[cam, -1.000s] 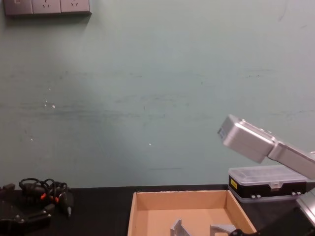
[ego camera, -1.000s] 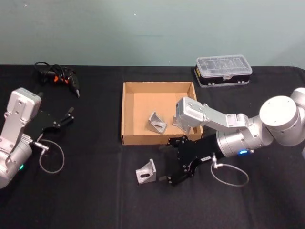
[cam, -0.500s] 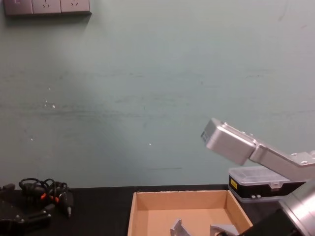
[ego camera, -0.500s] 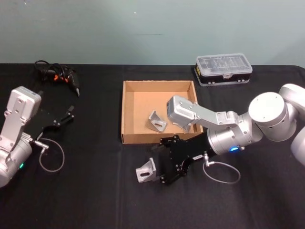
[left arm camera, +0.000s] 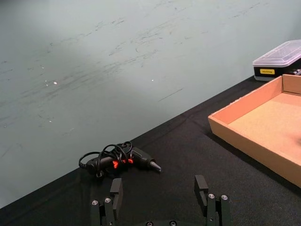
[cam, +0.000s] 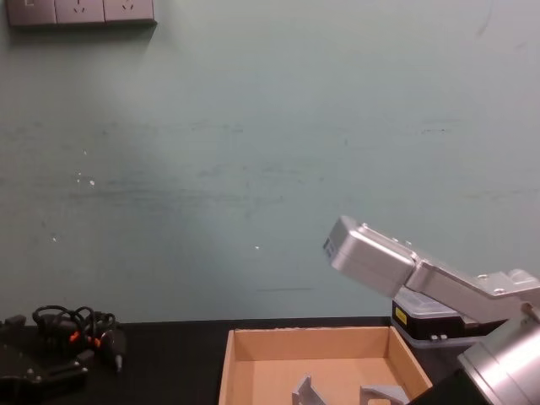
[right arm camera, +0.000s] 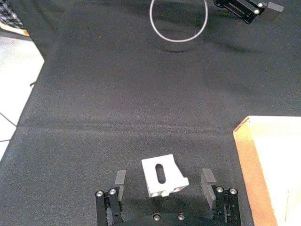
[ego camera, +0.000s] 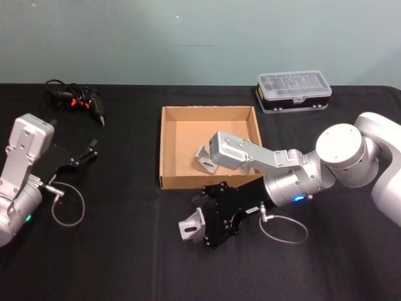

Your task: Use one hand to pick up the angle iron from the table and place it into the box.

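While the left gripper (ego camera: 92, 152) sits parked over the desk (ego camera: 125, 263) at its left side, fingers (left arm camera: 115, 188) spread and empty, the work happens nearer the middle. The angle iron (ego camera: 190, 226) lies on the desk just in front of the box (ego camera: 188, 182), clear of its front wall. Over the last second the right gripper (ego camera: 202, 221) has slid leftward from beside the piece. Its released fingers (right arm camera: 120, 180) now straddle the piece, one on each side, not yet touching. The approach looks finished, and closing is probably next. Two other angle irons (ego camera: 206, 160) already rest inside the box.
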